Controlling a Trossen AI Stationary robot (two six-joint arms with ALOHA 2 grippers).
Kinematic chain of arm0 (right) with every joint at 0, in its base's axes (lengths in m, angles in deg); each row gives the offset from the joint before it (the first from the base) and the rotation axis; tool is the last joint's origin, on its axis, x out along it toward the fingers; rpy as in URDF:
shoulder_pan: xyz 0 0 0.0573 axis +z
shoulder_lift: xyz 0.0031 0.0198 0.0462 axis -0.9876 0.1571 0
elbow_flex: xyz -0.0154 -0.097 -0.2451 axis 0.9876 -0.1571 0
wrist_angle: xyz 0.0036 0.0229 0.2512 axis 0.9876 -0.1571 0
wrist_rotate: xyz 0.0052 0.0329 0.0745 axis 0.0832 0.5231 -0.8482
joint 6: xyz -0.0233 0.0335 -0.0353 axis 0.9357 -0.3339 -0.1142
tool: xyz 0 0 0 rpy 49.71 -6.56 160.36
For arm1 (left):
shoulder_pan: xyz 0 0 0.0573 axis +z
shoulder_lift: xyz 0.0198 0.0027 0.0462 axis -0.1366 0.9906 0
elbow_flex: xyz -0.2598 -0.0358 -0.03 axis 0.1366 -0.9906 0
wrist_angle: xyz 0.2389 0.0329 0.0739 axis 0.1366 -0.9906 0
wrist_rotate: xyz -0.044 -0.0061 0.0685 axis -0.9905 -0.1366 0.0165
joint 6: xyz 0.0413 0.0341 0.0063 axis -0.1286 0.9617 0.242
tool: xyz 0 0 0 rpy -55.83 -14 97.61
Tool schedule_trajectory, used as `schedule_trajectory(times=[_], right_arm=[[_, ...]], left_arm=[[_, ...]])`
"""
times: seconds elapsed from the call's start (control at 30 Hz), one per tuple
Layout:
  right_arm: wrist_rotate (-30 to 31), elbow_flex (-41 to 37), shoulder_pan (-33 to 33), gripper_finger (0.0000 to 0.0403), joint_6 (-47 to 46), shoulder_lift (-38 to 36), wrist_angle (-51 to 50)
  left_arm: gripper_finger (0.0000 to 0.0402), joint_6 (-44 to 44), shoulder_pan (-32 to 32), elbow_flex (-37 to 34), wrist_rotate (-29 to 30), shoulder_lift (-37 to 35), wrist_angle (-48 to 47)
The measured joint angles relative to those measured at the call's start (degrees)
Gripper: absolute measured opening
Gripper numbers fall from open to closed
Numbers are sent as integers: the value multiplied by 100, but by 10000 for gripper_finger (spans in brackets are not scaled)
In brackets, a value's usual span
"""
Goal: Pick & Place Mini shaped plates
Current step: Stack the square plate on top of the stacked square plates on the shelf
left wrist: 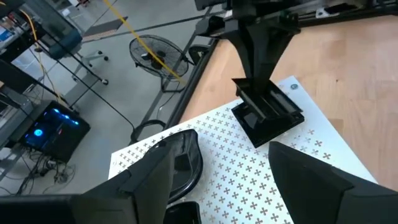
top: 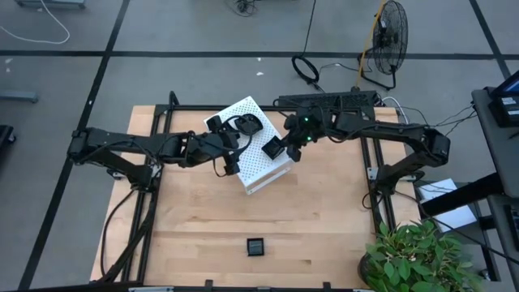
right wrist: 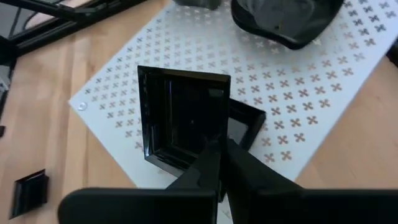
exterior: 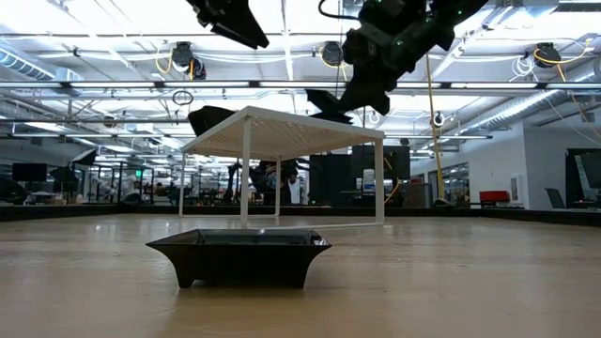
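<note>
A square glossy black mini plate (right wrist: 183, 118) is in my right gripper (right wrist: 219, 163), above the white perforated box (top: 258, 166), near the box's right corner. A rounded black plate (left wrist: 185, 157) rests flat on the box top, toward its far side. Another square plate (top: 256, 246) sits on the table near the near edge, large in the low view (exterior: 239, 255). My left gripper (left wrist: 236, 186) hovers open over the box's left part, beside the rounded plate, touching nothing. My right gripper pinches the square plate by the rim of one side (right wrist: 205, 152) between its two shut fingers. The fingers come slanting down from the table's right side, across that rim. The plate is tilted over the box top (right wrist: 292, 93); whether its lower edge touches the box I cannot tell.
The box stands on thin legs near the middle of the wooden table's far edge. A potted plant (top: 413, 259) fills the near right corner. A floor fan (top: 391, 32) and cables lie beyond the far edge. Open wood stretches across the near half.
</note>
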Motion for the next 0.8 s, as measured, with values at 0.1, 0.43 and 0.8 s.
schedule_trajectory(times=[0.1, 0.43, 0.8], right_arm=[[9, -33, 0, 9, 28, 3, 112], [7, -33, 0, 71, 43, 3, 141], [13, -35, 47, 120, 412, -595, 569]], left_arm=[[262, -11, -1, 0, 0, 0, 2], [253, -31, 0, 0, -2, 0, 0], [253, -404, -2, 0, -1083, 2, -273]])
